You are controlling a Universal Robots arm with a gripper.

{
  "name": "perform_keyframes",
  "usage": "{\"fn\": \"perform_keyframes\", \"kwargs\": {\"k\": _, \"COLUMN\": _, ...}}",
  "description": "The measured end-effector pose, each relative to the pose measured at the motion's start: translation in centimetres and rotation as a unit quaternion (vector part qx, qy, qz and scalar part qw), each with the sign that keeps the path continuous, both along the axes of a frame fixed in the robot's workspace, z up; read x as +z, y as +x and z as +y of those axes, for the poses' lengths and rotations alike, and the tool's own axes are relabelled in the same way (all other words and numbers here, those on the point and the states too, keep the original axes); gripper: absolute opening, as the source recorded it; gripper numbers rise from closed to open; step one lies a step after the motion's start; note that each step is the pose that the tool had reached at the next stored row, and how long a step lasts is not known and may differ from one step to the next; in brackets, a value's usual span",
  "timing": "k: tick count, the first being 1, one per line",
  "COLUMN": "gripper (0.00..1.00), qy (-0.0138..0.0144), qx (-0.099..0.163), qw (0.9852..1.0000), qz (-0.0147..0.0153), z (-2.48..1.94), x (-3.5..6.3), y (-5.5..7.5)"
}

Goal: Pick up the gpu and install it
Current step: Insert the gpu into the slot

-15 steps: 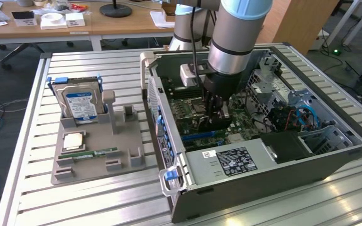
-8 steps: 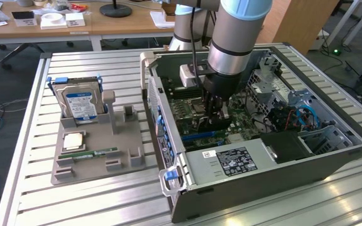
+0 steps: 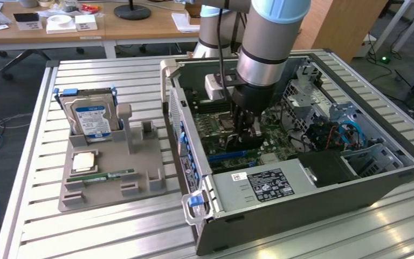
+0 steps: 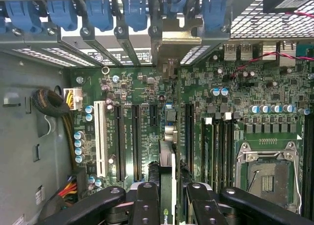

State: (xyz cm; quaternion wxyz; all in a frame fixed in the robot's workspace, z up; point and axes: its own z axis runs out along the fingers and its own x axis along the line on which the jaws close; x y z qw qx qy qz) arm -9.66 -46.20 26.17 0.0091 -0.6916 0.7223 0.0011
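My gripper reaches down into the open computer case, low over the green motherboard. It is shut on the gpu, a thin dark card held on edge. In the wrist view the gpu runs edge-on between my black fingers, away from the gripper towards the case's rear wall. Its metal end bracket stands at the row of slot covers with blue clips. The card stands over the board between the long black slots and the memory slots; whether it is seated I cannot tell.
A grey parts holder on the slatted table carries the silver hard drive, a CPU and a green RAM stick. Inside the case are a CPU socket, a white slot and cable bundles.
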Motion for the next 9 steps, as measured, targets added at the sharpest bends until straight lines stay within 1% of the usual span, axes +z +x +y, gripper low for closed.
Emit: {"fn": "perform_keyframes", "kwargs": {"k": 9, "gripper": 0.26, "qy": 0.0001, "qx": 0.000, "qw": 1.0000, "qz": -0.0001, "z": 0.00, "x": -0.03, "y": -0.29}}
